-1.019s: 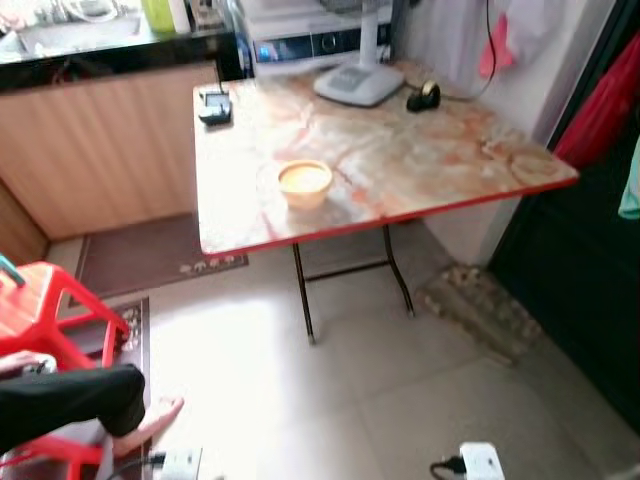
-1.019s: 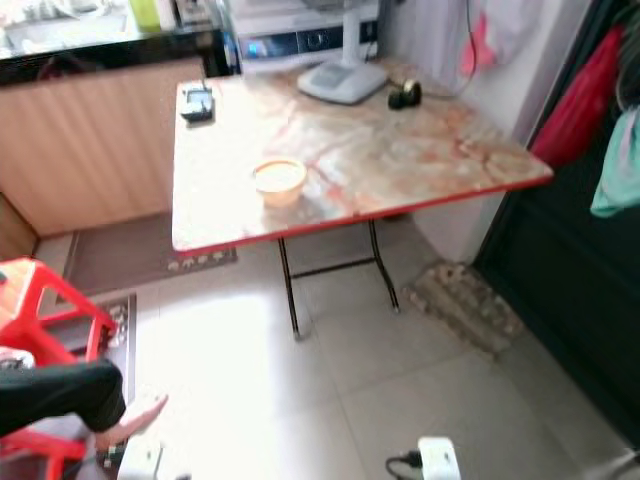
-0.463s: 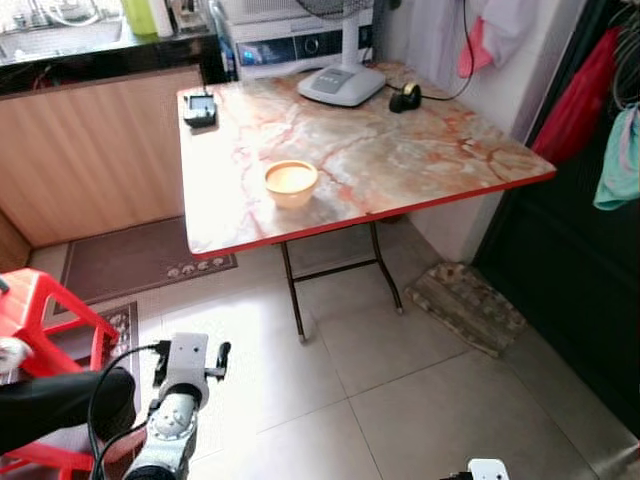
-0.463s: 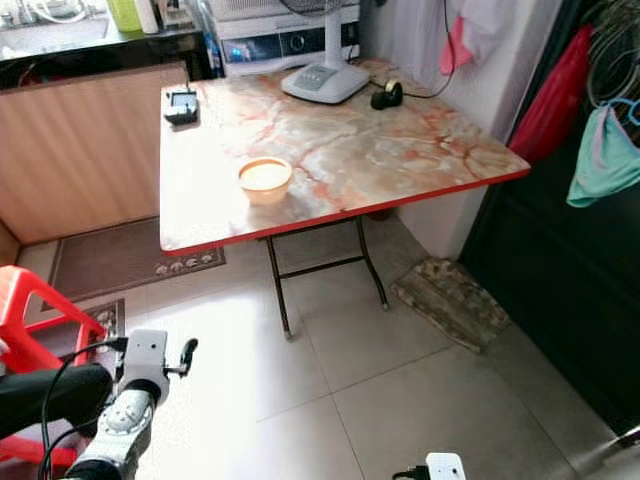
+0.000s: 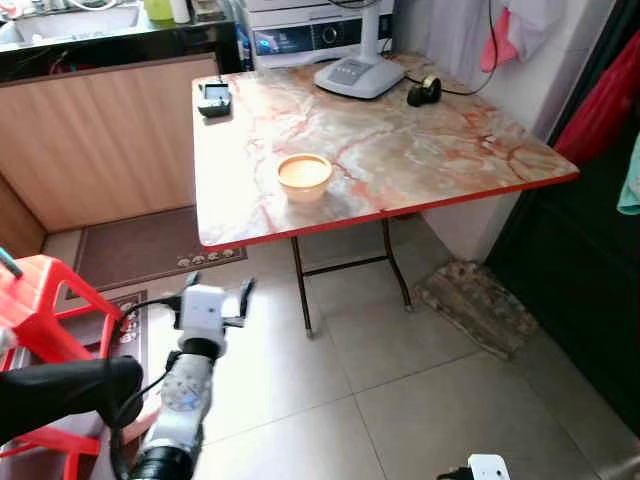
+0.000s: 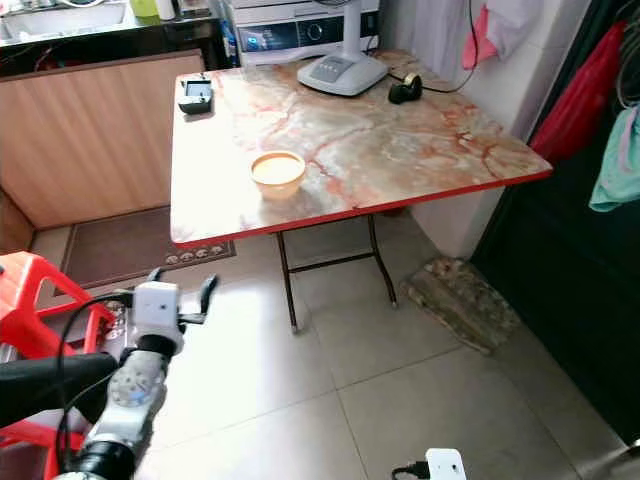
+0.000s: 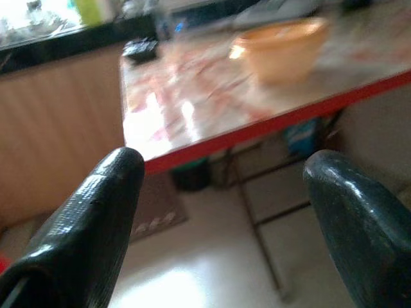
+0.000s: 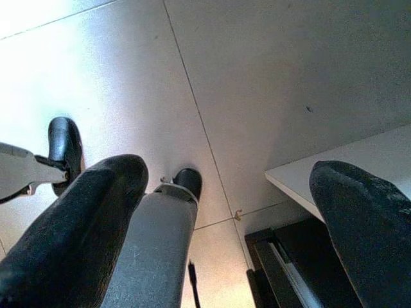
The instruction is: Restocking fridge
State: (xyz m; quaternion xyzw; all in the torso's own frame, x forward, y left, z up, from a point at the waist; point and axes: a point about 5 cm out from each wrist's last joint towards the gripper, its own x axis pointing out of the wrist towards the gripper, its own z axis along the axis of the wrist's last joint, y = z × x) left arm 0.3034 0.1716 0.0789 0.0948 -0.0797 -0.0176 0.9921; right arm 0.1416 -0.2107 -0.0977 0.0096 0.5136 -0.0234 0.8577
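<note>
1. The left gripper is raised in front of the robot, above the tiled floor and short of the table's near edge. In the left wrist view its two black fingers are spread wide apart with nothing between them.
2. The folding table has a marble-pattern top with a red rim. A small orange bowl sits near its front edge, towards the robot's left.
3. Further back on the table there's a white fan base, a black tape roll just beside it, and a small dark device at the far left corner.
4. The right gripper hangs low and points at the floor; in the right wrist view its fingers are wide apart, empty.
5. A red plastic stool stands at the robot's left, with a person's black-clad leg in front of it.
6. A brown mat lies by the wooden counter. I can't make out a fridge anywhere.
</note>
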